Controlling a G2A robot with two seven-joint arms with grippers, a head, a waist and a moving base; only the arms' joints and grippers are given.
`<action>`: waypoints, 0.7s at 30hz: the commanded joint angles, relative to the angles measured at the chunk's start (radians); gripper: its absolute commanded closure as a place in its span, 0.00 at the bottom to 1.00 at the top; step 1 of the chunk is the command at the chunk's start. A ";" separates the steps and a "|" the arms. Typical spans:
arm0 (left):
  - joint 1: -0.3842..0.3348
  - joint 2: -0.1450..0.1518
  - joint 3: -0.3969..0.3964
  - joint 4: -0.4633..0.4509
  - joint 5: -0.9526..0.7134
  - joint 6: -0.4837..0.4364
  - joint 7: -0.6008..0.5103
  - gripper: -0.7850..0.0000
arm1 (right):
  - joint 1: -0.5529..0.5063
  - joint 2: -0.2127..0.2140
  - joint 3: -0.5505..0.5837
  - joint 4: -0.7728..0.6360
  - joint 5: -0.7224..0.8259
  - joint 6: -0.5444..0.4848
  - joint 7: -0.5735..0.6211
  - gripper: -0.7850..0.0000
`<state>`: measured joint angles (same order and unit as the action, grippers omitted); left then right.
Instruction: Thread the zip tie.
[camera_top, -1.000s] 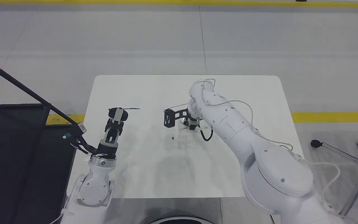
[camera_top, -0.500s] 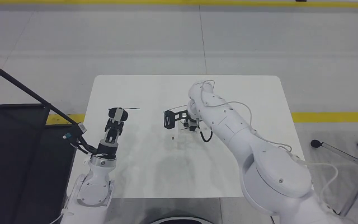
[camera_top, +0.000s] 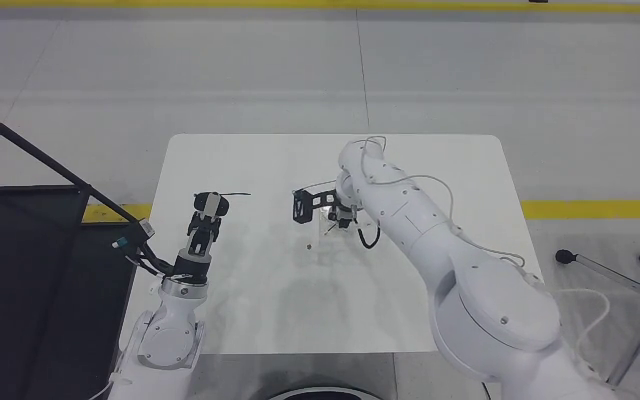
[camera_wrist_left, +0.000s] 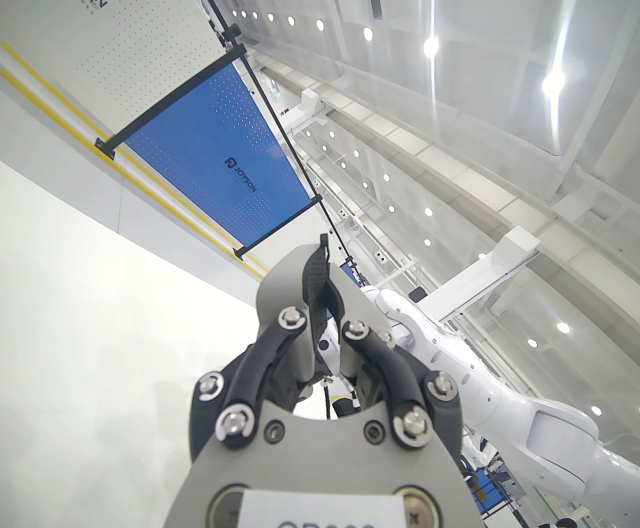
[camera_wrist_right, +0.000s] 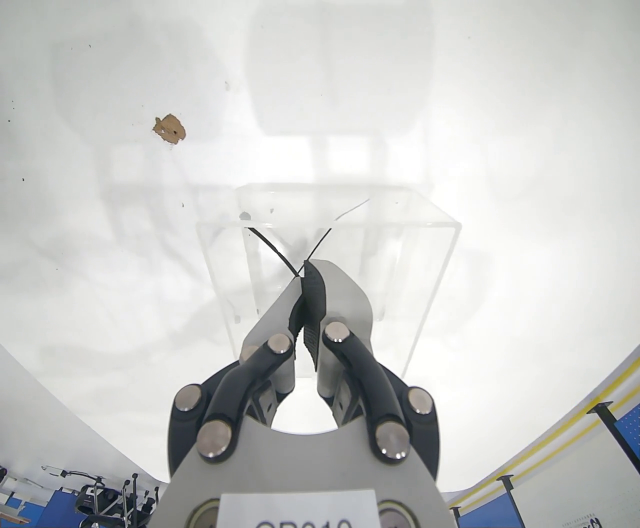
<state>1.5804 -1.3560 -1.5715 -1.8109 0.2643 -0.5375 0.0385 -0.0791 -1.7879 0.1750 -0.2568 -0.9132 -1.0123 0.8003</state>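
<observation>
My right gripper (camera_wrist_right: 305, 270) is shut on a thin black zip tie (camera_wrist_right: 270, 247), just above a clear acrylic stand (camera_wrist_right: 430, 240) on the white table. Two black strands fan out from the fingertips. One runs to a small hole (camera_wrist_right: 245, 216) in the stand's wall, the other (camera_wrist_right: 345, 215) trails off across its top. In the top view this gripper (camera_top: 299, 208) is near the table's middle. My left gripper (camera_top: 210, 205) is over the table's left part, shut on a thin black tie (camera_top: 238, 194) whose tail points toward the right arm. Its pads (camera_wrist_left: 316, 280) are pressed together.
A small brown chip (camera_wrist_right: 169, 129) marks the table surface to the left of the stand. A black framed screen (camera_top: 40, 280) stands off the table's left edge. The white tabletop (camera_top: 440, 170) is bare on the far and right sides.
The right gripper has risen slightly with the tie in it. The left arm has stayed put.
</observation>
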 joint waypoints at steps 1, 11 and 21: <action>0.000 0.000 0.000 0.000 0.000 0.000 0.000 1.00 | 0.003 0.001 0.001 0.001 -0.002 0.000 -0.006 1.00; 0.000 0.000 0.000 0.000 0.000 0.000 0.000 1.00 | 0.016 0.003 0.010 0.010 -0.014 0.006 -0.034 1.00; 0.000 0.000 0.000 0.000 0.000 0.000 0.000 1.00 | 0.033 0.025 0.031 0.026 -0.030 0.058 -0.134 1.00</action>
<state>1.5804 -1.3560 -1.5715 -1.8109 0.2643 -0.5375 0.0385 -0.0459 -1.7650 0.2042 -0.2324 -0.9422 -0.9590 0.6711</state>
